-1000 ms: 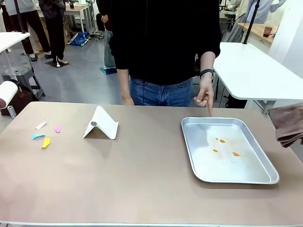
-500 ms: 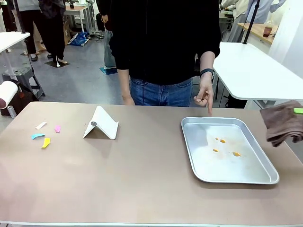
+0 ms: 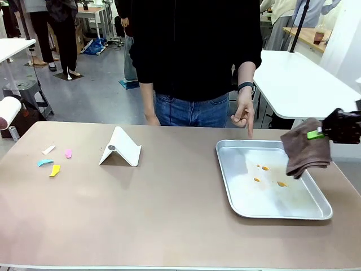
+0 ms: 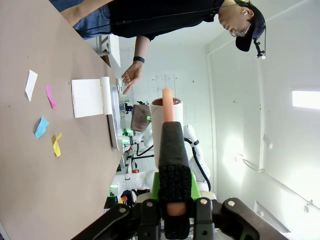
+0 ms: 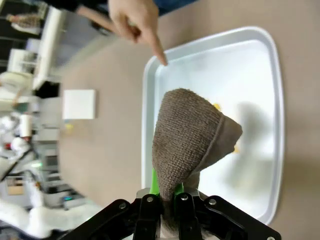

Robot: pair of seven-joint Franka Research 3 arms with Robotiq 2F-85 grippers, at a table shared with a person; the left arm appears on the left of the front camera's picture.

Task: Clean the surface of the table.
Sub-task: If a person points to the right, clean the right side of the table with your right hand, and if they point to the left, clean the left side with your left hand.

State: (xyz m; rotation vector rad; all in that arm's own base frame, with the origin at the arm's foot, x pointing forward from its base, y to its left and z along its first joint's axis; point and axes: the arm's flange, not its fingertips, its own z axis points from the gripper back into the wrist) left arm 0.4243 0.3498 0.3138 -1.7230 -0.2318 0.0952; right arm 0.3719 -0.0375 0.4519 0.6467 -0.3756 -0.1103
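Desk: the desk [image 3: 169, 220] spreads below and to the left of the right end effector [image 3: 316, 134]; broad beige-brown top with a thin pale edge, its near edge running along the bottom of the front view.
Right end effector: comes in from the desk's right side, raised above it; jaws narrow, pinched on a brown cloth [image 3: 305, 153].
Cloth: hangs in folds from the green pads, down and to the left of the right end effector, over the far right part of a silver tray [image 3: 224, 175]; whether it touches the tray I cannot tell.
Tray: lies flat on the desk, under and to the left of the right end effector.
Orange spots: a few small orange spots [image 3: 265, 167] on the tray floor, just left of the hanging cloth.
Person's hand: a hand [image 3: 243, 116] points one finger down at the tray's far rim, left of the right end effector.
Left end effector: the left end effector [image 4: 173, 182] has its jaws closed narrow on the black handle of a roller [image 4: 172, 150], whose white roll stands out past the fingertips.
White stand: a folded white stand [image 3: 120, 148] is on the desk, well left of the right end effector.
Paper scraps: coloured paper scraps [image 3: 54, 170] lie near the desk's left end, farthest from the right end effector.
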